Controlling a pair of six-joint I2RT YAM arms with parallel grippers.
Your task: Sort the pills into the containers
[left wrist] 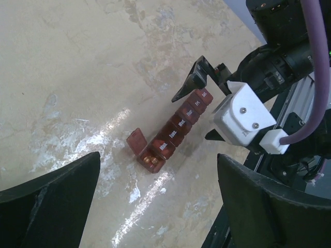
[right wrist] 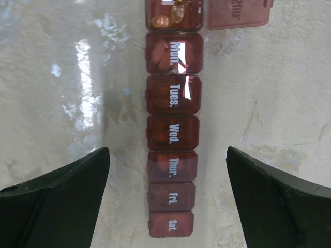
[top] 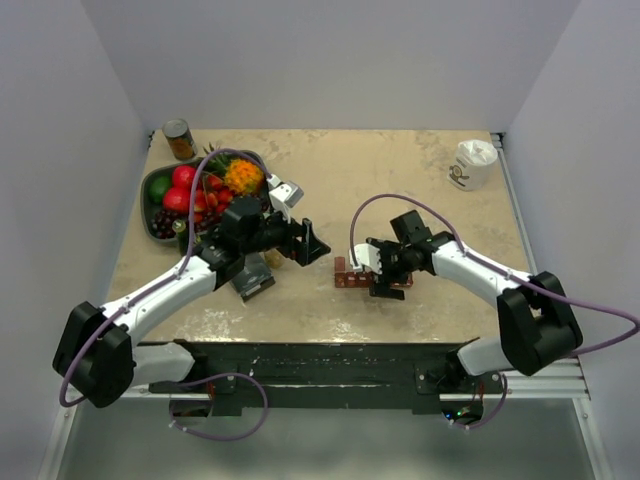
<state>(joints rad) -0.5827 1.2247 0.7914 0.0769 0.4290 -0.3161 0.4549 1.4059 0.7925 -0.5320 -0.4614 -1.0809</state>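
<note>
From above, the beige mottled tabletop (top: 400, 180) carries a narrow dark red translucent plastic strip of seven joined lidded containers (top: 345, 275), lying near the front edge between the two arms. The right tool (top: 383, 272) hangs over the strip's right part with its fingers apart, one on either side, gripping nothing. The left tool (top: 308, 248) sits just to the left, also spread and empty. A grey bowl of fruit (top: 150, 185) stands well off at the back left.

The left wrist camera looks along the strip. The nearest compartment is open, its small red square lid (left wrist: 136, 140) flipped aside, and a few tiny rounded golden-amber pills (left wrist: 151, 161) lie inside. The right tool's black fingers flank the far end.

The right wrist camera shows the strip running straight up the middle, clear of both fingers. The lids marked Monday through Saturday are shut, and the open compartment with pills is at the top.

The danger I see is that open box. If the right tool closes off-centre or drags, the light strip may skid or tip and the pills could spill. The two tools are also close enough to knock each other.
</note>
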